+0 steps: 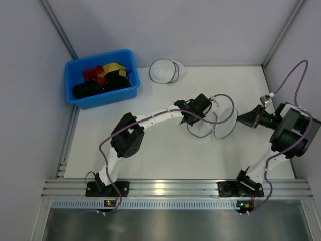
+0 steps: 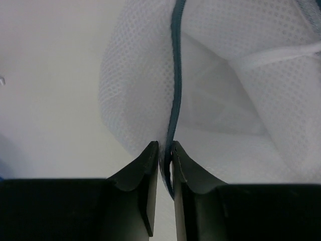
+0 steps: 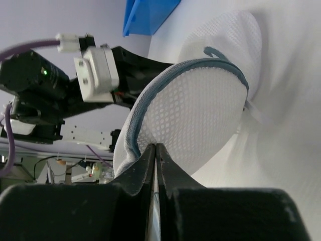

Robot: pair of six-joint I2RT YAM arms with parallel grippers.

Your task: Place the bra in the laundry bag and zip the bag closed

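Black, the bra (image 1: 103, 86) is lying in the blue bin (image 1: 108, 99), unbagged. I am pinching one rim of the laundry bag (image 1: 223, 123) with my left gripper (image 2: 165, 148), the other half with my right gripper (image 3: 155, 148), holding it open; zipping is waiting.

Top cam: fixed, above and behind the arms. Looks down on the whole tabletop (image 1: 165, 155) from far off, arm bases at the bottom edge.
Left wrist cam: behind the left hand (image 2: 165, 148), looking out along its fingers. Very close; the mesh bag (image 2: 225, 100) just past the fingertips fills most of the view.
Right wrist cam: same mount on the right hand (image 3: 156, 148), close on the bag, with the left arm (image 3: 50, 85) and blue bin (image 3: 145, 17) beyond.
All three share the bag.
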